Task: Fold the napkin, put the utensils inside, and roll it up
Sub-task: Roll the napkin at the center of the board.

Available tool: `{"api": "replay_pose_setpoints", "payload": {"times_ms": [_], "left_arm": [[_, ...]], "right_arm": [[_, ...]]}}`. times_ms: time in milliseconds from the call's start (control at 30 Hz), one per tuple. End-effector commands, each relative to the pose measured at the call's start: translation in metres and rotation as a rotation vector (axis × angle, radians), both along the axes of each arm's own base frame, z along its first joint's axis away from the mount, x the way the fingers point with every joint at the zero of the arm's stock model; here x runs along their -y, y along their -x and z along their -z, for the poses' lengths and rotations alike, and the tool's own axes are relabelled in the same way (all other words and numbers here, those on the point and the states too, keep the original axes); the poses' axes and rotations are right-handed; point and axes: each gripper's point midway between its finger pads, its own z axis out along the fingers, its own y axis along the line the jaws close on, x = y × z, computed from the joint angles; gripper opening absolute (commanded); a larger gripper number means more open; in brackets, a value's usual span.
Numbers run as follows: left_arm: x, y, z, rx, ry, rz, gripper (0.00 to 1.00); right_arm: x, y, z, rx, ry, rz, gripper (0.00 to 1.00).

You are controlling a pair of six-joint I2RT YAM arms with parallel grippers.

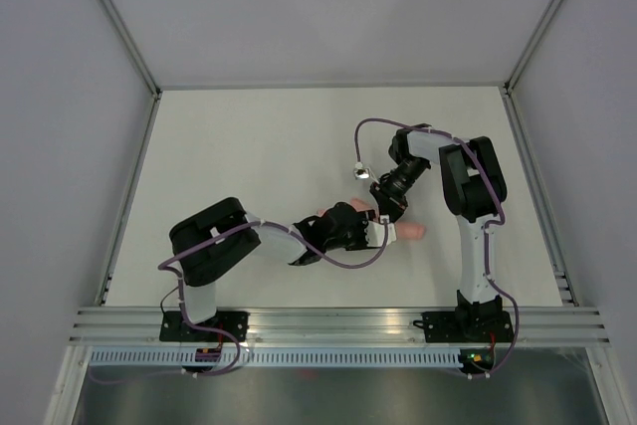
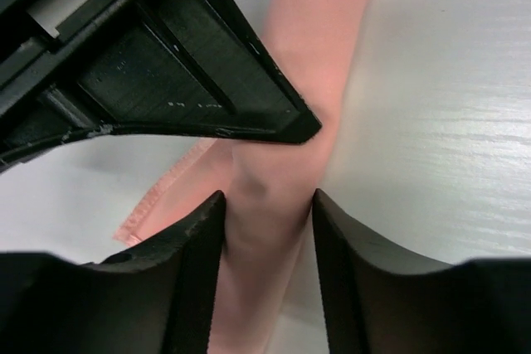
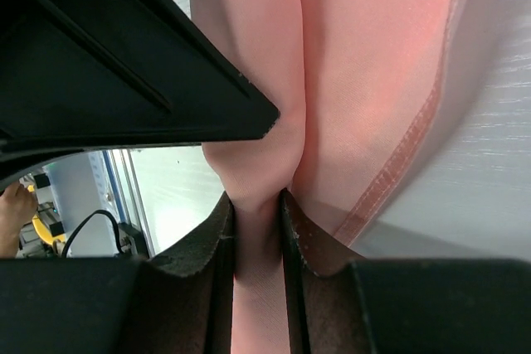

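From the overhead camera I see both arms meeting just right of the middle of the white table [image 1: 249, 146]. The left gripper [image 1: 350, 228] reaches in from the lower left and the right gripper [image 1: 388, 212] comes down from the upper right. The two sit close together over the napkin [image 1: 410, 231]. Only bits of the pink cloth show there: a stub poking out to the right of the grippers and a small patch at the left gripper's upper left side.

On my right wrist camera the fingers [image 3: 207, 238] at the bottom of the frame are clenched on a raised fold of the napkin, squeezing it to a narrow ridge between them. The rest of the cloth fans out toward the top of the frame. Its stitched hem [image 3: 406, 155] runs diagonally at the right, over the table. The left gripper's black body fills the upper left.

On my left wrist camera the napkin is a long narrow bundle running from top centre to bottom centre, passing between the two fingers [image 2: 195, 271]. It touches the left-hand finger; beside the right-hand one a sliver of table shows low down. Whether these jaws press the cloth or merely straddle it I cannot tell. The right gripper's dark finger cuts across the upper left, its tip over the bundle.
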Motion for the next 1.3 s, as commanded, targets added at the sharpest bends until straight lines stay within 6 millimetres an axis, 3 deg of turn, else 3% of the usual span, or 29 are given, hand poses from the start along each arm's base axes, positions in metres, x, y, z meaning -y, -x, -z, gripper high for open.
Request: {"api": "replay_pose_setpoints", "payload": {"times_ms": [0, 67, 300, 433, 567, 800, 1033, 1133, 1267], "left_arm": [[0.005, 0.013, 0.02, -0.047, -0.075, 0.079, 0.49], [0.004, 0.015, 0.027, -0.07, -0.094, 0.085, 0.35], [0.005, 0.019, 0.035, -0.127, -0.087, 0.059, 0.16], [0.005, 0.023, 0.038, -0.184, -0.084, 0.055, 0.09], [0.002, 0.03, 0.043, -0.27, -0.099, 0.058, 0.08], [-0.002, 0.034, 0.045, -0.398, -0.084, 0.04, 0.07], [-0.011, 0.038, 0.046, -0.523, -0.074, 0.028, 0.06], [-0.016, 0.037, 0.047, -0.621, -0.07, 0.02, 0.06], [-0.018, 0.031, 0.042, -0.756, -0.046, 0.009, 0.07]], "right_arm": [[0.017, -0.024, 0.044, 0.138, 0.064, -0.077, 0.06], [0.017, -0.025, 0.044, 0.138, 0.06, -0.073, 0.06], [0.015, -0.028, 0.038, 0.158, 0.048, -0.059, 0.14], [0.012, -0.033, 0.025, 0.212, 0.032, -0.034, 0.37], [0.007, -0.044, 0.004, 0.322, -0.004, 0.007, 0.46], [0.006, -0.064, -0.036, 0.483, -0.042, 0.146, 0.52], [0.032, -0.097, -0.067, 0.526, -0.121, 0.4, 0.52], [0.047, -0.099, -0.081, 0.602, -0.139, 0.44, 0.53], [0.053, -0.083, -0.092, 0.75, -0.159, 0.407, 0.54]]}}
